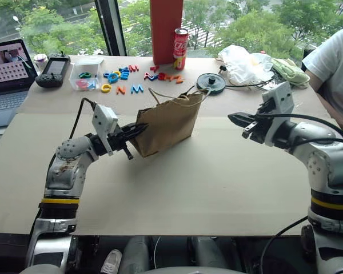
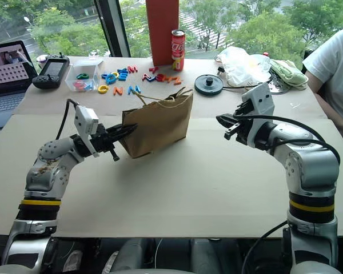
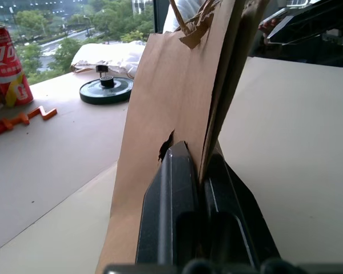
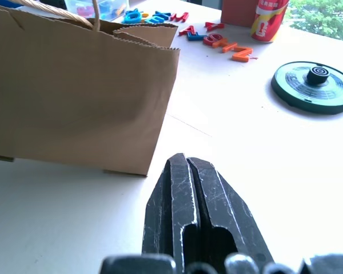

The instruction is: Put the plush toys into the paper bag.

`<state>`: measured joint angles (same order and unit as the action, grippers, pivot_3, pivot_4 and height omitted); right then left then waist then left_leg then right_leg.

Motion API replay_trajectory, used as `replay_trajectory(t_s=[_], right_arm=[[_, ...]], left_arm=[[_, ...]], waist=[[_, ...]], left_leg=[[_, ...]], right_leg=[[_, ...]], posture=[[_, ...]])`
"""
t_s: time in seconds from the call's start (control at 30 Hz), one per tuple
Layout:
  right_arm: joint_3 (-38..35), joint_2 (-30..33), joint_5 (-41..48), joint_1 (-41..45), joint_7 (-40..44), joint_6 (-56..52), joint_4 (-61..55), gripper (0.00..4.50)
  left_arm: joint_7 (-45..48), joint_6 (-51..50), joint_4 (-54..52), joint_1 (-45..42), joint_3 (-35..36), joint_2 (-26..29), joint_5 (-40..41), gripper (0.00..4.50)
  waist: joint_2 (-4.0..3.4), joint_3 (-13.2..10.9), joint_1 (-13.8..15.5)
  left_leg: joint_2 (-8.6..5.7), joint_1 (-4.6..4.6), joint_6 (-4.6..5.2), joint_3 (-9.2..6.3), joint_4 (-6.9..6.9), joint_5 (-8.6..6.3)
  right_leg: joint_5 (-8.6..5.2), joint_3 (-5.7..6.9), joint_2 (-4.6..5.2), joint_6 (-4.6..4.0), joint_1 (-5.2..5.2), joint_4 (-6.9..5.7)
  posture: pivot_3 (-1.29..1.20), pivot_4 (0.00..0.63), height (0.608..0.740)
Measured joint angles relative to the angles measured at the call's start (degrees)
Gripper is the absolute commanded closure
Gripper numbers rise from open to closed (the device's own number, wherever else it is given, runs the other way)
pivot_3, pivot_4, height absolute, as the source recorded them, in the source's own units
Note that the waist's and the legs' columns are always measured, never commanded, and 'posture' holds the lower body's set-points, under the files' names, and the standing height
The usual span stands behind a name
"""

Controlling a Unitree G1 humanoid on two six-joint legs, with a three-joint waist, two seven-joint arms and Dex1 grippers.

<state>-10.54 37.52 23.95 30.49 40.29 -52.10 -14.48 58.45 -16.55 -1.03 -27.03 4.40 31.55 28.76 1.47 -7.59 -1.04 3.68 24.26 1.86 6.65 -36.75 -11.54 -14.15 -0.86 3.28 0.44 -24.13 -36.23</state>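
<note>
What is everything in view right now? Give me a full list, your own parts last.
paper bag: one, brown, upright mid-table, edge pinched by the left end effector
red box: one, tall, far edge by the window
soda can: one, red, beside the red box
plastic letters: many, mixed colours, scattered in front of the red box
clear tub: one, holding coloured pieces, left of the plastic letters
dark disc: one, right of the soda can
white plastic bag: one, far right
pale green cloth: one, beside the white plastic bag
handheld controller: one, black, far left
laptop: one, open, left edge
person: one, white sleeve, right edge
left end effector: shut on the paper bag
right end effector: shut, empty, right of the paper bag
</note>
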Motion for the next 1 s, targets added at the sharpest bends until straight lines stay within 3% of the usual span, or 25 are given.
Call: replay_trajectory(t_s=[0.33, 0.6, 1.0], right_arm=[[-1.0, 6.5, -0.1, -0.1, 3.9, 4.7, 6.1, 4.50], [0.2, 8.2, 1.0, -3.7, 6.9, 4.9, 3.6, 4.50], [1.9, 10.2, 2.4, -6.4, 11.3, 4.9, -0.9, 4.50]], left_arm=[[14.7, -8.7, -2.1, -1.6, -0.8, 8.9, 7.5, 4.30], [20.5, -7.1, 2.0, 1.2, -3.7, 9.3, 5.0, 4.30], [24.8, 3.1, 13.8, -1.9, -5.5, 9.0, -2.2, 4.30]], waist=[[-0.02, 0.0, 0.5], [-0.02, 0.0, 0.5], [-0.02, 0.0, 0.6]], left_leg=[[-0.07, 0.03, 0.00, 0.02, -0.03, 0.00], [-0.05, 0.03, 0.01, 0.00, -0.04, 0.00], [-0.06, 0.05, 0.01, 0.00, -0.06, 0.00]], right_leg=[[-0.02, 0.00, 0.05, 0.03, 0.03, 0.06], [-0.02, 0.00, 0.03, 0.03, 0.02, 0.04], [-0.02, 0.01, 0.04, 0.03, 0.01, 0.05]], posture=[[0.00, 0.150, 0.739], [0.00, 0.150, 0.739], [0.00, 0.150, 0.739]])
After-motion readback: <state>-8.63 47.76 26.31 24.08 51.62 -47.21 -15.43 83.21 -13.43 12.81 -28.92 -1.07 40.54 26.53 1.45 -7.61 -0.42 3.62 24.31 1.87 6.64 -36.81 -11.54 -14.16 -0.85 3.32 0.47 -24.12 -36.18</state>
